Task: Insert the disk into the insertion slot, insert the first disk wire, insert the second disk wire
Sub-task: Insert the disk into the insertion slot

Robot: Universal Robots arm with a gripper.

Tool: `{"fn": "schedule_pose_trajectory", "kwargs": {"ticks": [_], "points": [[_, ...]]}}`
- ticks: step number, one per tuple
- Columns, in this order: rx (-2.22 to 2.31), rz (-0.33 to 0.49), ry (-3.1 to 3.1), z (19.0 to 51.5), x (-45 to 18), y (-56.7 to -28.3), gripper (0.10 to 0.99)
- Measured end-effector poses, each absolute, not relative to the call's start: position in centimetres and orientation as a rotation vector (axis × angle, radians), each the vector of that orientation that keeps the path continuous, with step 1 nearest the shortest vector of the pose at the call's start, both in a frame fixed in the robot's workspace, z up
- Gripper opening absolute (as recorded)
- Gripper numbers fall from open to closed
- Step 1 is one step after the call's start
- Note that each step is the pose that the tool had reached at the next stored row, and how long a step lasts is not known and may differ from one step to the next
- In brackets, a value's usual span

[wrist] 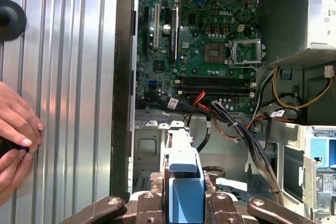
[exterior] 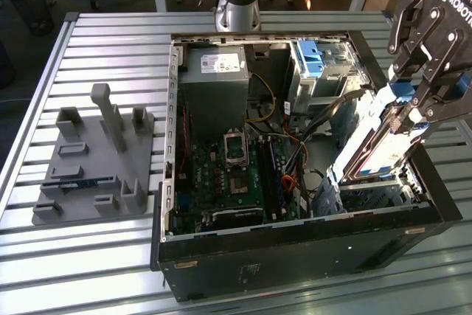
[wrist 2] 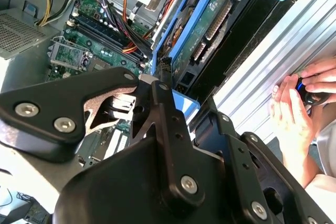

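the claw [exterior: 411, 117] runs off the exterior view's right edge. the disk [exterior: 365, 149] hides most of the slot [exterior: 383, 184]. a person's hands [wrist: 14, 129] are cut by the first wrist view's edge; what they hold is too small to tell.

Gripper [exterior: 411, 113], fingers [exterior: 428, 82] in firm grasp

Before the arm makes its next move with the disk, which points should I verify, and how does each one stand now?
1. Grip: gripper shut on the disk at its blue tab: ok.
2. Seating: disk flat in the insertion slot: not ok; it stands tilted, its upper end raised.
3. Clearance: black cables free of the disk: cannot tell.
4. Safety: a person's hands lie on the table, outside the computer case: ok.
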State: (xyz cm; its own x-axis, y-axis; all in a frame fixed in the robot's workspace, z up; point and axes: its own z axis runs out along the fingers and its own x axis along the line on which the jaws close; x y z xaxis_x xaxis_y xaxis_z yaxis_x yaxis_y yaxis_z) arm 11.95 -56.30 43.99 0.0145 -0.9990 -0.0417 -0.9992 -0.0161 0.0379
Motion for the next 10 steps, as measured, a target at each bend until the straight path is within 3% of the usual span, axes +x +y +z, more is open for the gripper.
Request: {"fn": "schedule_pose_trajectory", "kwargs": {"ticks": [10], "points": [[-2.233, 0.088, 2.207, 43.98, 11.95, -56.3, 0.365]]}}
